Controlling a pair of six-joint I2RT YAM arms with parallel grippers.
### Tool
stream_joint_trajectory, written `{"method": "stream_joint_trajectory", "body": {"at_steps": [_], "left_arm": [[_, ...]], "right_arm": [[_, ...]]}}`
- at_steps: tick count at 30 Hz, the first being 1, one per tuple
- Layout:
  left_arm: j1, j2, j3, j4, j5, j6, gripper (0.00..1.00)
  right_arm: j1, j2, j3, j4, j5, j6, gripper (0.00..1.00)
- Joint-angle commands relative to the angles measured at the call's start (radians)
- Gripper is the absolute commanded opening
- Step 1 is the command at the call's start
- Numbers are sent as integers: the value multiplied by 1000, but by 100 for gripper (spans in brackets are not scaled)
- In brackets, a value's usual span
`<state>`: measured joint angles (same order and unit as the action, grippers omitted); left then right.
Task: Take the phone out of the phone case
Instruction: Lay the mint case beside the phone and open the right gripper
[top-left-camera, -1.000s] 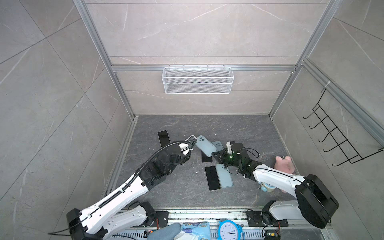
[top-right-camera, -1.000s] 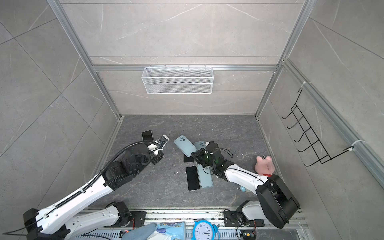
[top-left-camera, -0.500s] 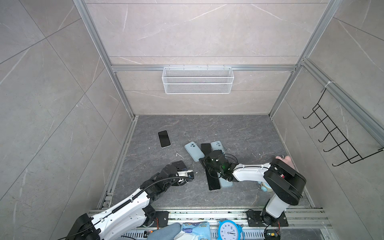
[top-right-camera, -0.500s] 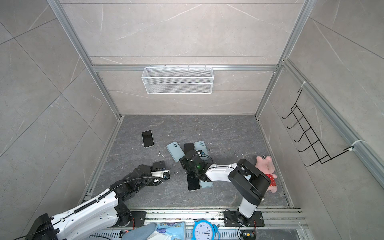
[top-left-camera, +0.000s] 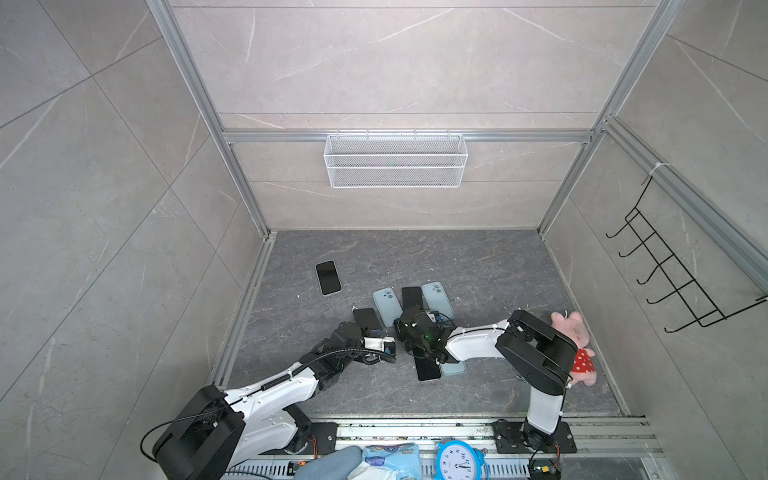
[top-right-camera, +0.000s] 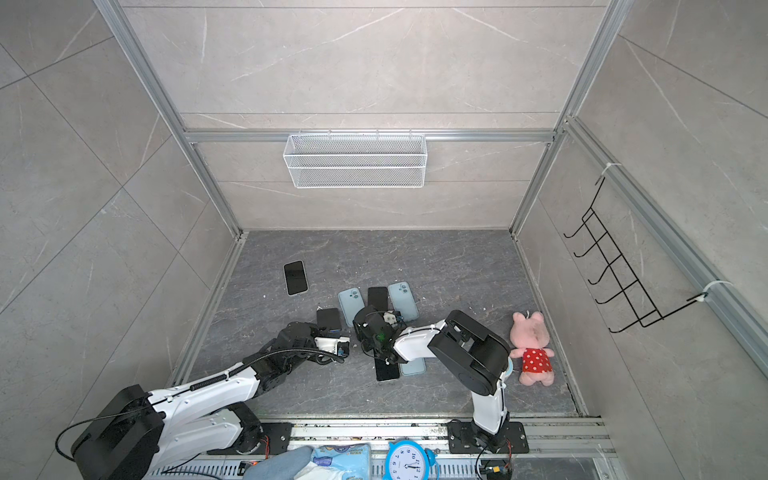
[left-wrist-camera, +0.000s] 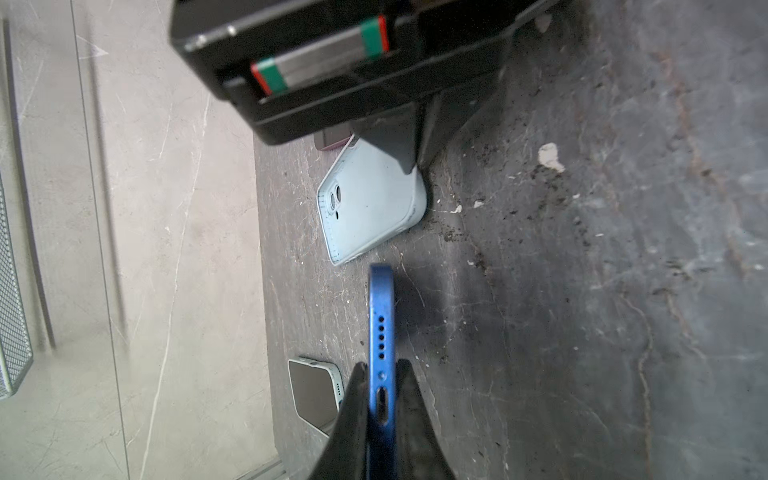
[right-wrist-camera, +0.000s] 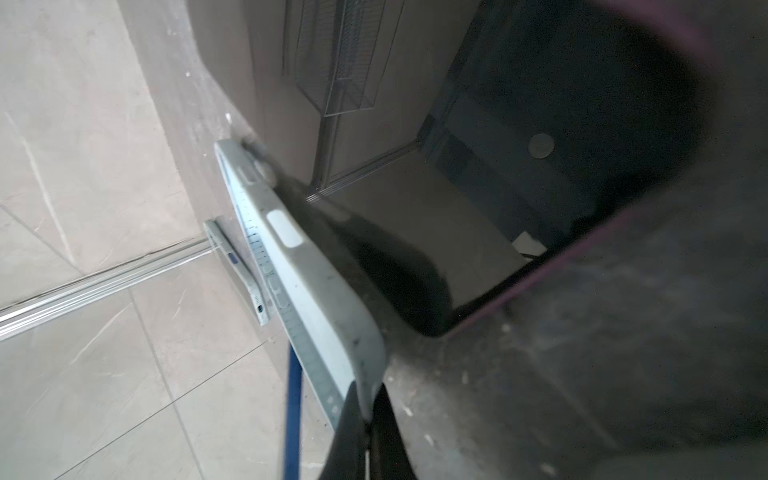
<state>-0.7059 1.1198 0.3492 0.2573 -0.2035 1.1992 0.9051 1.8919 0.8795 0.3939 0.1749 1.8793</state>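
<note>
At floor (top-left-camera: 478, 270) centre, L hand (left-wrist-camera: 382, 374) pinches blue phone (left-wrist-camera: 381, 316); R hand (right-wrist-camera: 363, 401) clamps pale case (right-wrist-camera: 316, 299) rim.

Wire basket (top-left-camera: 395, 160) on back wall, hook rack (top-left-camera: 724, 315) on side wall. Pink plush pig (top-right-camera: 532, 347) on worktop (top-right-camera: 436, 266); alarm clock (top-right-camera: 409, 461) at front.

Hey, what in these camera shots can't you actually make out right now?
- Blue phone: left wrist view shows only its edge, screen unseen.
- Pale case: at a slant in the right wrist view, inside partly hidden.
- Black phone: far end covered by the right arm in both top views.
- Clock: cut by both top views' bottom edge.
</note>
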Motion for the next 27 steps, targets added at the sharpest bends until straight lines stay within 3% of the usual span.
{"method": "stream_joint_trajectory", "body": {"at_steps": [1, 4, 5, 8, 9, 16, 18, 23, 27], "left_arm": [[21, 17, -1, -98, 45, 25, 24], [43, 11, -5, -128, 53, 14, 31], [43, 4, -11, -145, 57, 11, 38], [59, -17, -22, -168, 69, -7, 73], [70, -24, -19, -156, 70, -18, 77], [97, -81, -16, -76, 50, -100, 80], [109, -145, 2, -54, 41, -187, 84], [120, -293, 138, -286, 56, -534, 88], [190, -227, 370, -533, -100, -909, 100]], "right_arm": [[5, 13, 19, -29, 33, 42, 2], [7, 32, 6, 24, 23, 58, 13], [8, 42, 2, 53, 16, 67, 19], [10, 61, -5, 103, -8, 76, 33], [11, 65, -2, 104, -16, 76, 38], [21, 44, 0, 132, -95, 39, 56], [23, -2, -8, 102, -121, -1, 61], [25, -142, -67, 37, -162, -98, 70], [21, -315, -112, -73, -186, -263, 87]]}}
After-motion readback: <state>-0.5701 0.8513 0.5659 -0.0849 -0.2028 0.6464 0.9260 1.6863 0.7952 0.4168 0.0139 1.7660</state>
